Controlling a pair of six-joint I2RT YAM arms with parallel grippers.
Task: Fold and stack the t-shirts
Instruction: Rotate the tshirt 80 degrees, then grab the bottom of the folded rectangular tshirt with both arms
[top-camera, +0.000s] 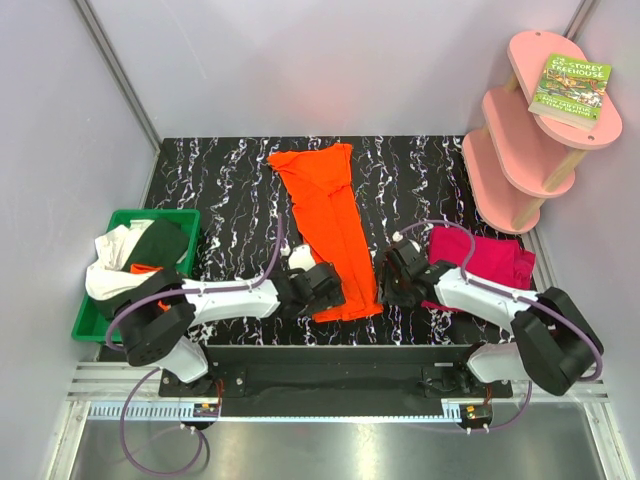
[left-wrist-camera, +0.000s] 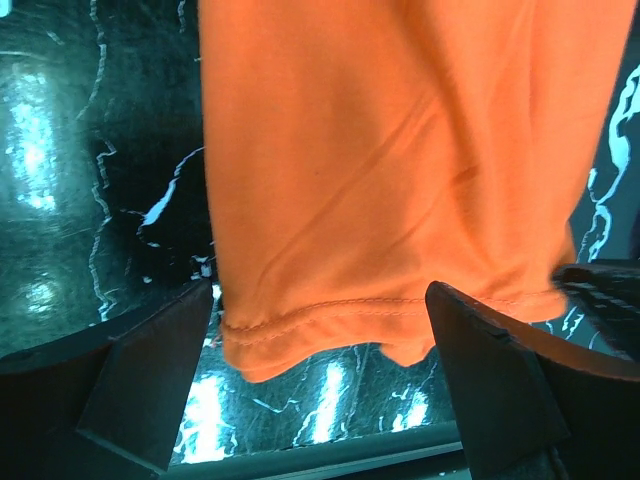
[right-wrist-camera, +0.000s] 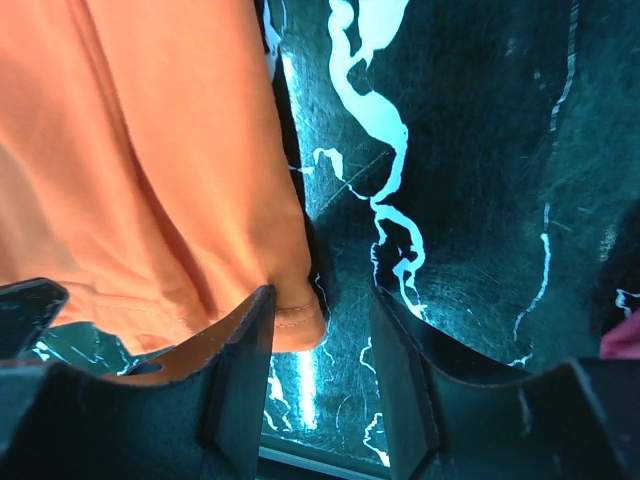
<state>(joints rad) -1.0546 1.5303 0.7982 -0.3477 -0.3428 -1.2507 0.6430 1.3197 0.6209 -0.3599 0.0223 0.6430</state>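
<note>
The worktop (top-camera: 230, 180) is black with thin white marble-like veins and glossy enough to throw back the lights. Plain pale grey walls (top-camera: 300, 60) close it in on three sides, with metal posts in the back corners. A slotted aluminium rail (top-camera: 330, 405) runs along the near edge below the arm bases.

A pink three-tier shelf (top-camera: 520, 150) stands in the back right corner. On its top tier lies a green book (top-camera: 570, 88) whose cover reads "STOREY TREEHOUSE"; the smaller lines beneath are too small to read.

The orange t-shirt (top-camera: 325, 215) lies mid-worktop, folded into a long strip running from the back towards the near edge. The magenta t-shirt (top-camera: 490, 255) sits folded to its right, partly under the right arm. A green bin (top-camera: 150, 213) at the left edge holds a heap of a white shirt (top-camera: 110, 270), a dark green shirt (top-camera: 160, 242) and a bit of another orange one.

The left gripper (left-wrist-camera: 320, 310) is spread wide at the strip's near hem, one finger just off the cloth's left edge and the other over the hem partway across. The right gripper (right-wrist-camera: 322, 300) is partly spread at the hem's right corner, which lies in the gap against one finger; bare worktop shows between the cloth and the other finger.
</note>
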